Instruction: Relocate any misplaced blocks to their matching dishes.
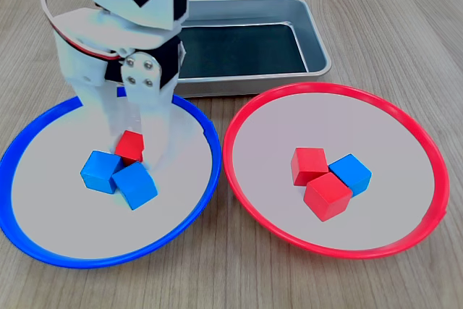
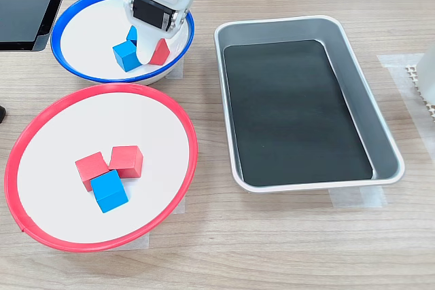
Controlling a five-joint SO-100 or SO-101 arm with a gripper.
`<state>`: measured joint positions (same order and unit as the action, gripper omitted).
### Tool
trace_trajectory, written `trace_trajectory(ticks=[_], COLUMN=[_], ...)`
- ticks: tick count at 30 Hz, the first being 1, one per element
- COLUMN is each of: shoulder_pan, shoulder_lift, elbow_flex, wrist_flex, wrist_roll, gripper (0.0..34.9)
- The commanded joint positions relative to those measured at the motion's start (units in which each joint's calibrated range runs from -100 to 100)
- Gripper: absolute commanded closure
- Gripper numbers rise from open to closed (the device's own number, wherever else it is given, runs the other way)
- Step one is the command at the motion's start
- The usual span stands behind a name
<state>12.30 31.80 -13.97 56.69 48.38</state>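
Observation:
The blue-rimmed dish holds two blue cubes and one red cube. My gripper is lowered into this dish. Its white fingers stand close on either side of the red cube, which looks to rest on the dish floor. Whether the jaws press on it is not visible. The red-rimmed dish holds two red cubes and one blue cube.
A rectangular silver metal tray with a dark floor lies behind the dishes in the first exterior view and right of them in the second exterior view. A dark object sits at the second exterior view's top left.

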Motion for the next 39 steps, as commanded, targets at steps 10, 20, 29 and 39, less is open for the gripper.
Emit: trace_trajectory(ticks=[10,20,29,39], shoulder_pan=[-1.6,-5.9,-14.5,-21.1], shoulder_lift=[-6.2,-14.3,-15.2,-13.7], elbow_flex=[-0.9,-8.4,-8.6,-0.9], wrist_flex=[1.3,11.5,14.1,9.9], wrist_roll=[-2.0,-5.5,-9.0,-9.3], gripper=[34.6,34.6,34.6,34.6])
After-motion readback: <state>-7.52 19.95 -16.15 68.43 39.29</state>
